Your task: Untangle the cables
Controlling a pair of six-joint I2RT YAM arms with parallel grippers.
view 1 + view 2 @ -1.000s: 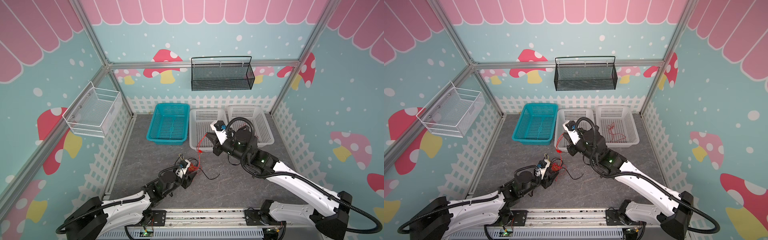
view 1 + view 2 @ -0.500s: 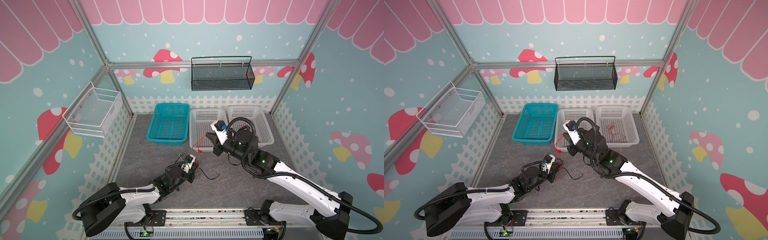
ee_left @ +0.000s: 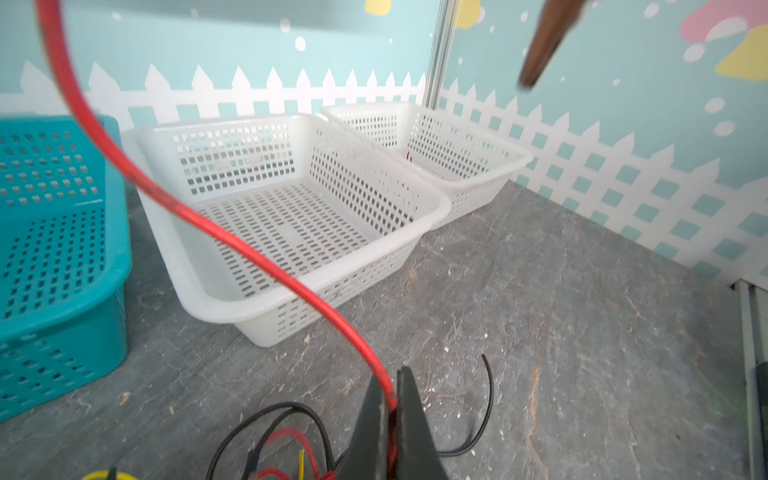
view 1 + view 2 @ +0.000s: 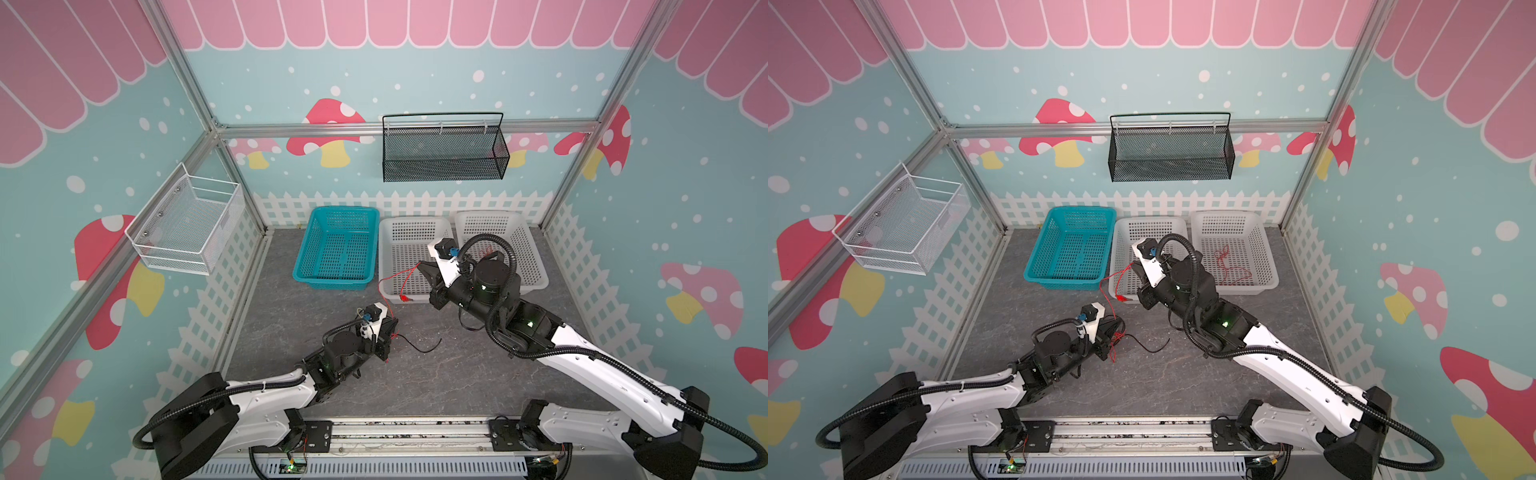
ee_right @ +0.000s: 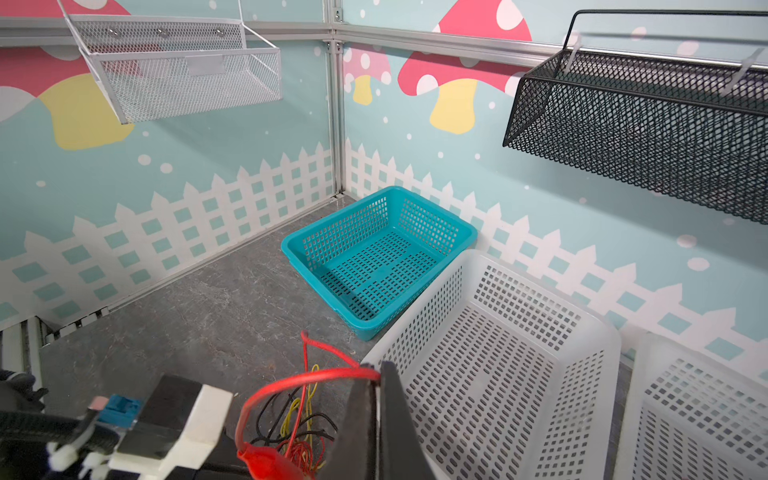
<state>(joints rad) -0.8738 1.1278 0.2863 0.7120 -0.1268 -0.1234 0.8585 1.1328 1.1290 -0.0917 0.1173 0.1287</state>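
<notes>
One red cable (image 4: 384, 279) hangs slack between my two grippers, and its red clip (image 4: 405, 297) dangles by the basket front. My left gripper (image 3: 392, 395) is shut on the low end of that cable, well above the floor; in both top views it sits mid-floor (image 4: 390, 330). Beside it lies the tangle of red, yellow and black cables (image 3: 282, 453), with a loose black cable (image 4: 419, 347) trailing right. My right gripper (image 5: 376, 370) is shut on the cable's upper part over the middle white basket's front-left corner (image 4: 422, 268).
A teal basket (image 4: 336, 249) and two white baskets (image 4: 415, 223) (image 4: 528, 249) stand along the back fence. The right white basket holds another red cable (image 4: 1225, 266). A black mesh basket (image 4: 442, 153) hangs on the back wall and a white wire basket (image 4: 187, 224) on the left wall.
My left gripper moved slightly forward and right over the tangle and closed on the red cable. The right gripper kept its hold and hardly moved.
</notes>
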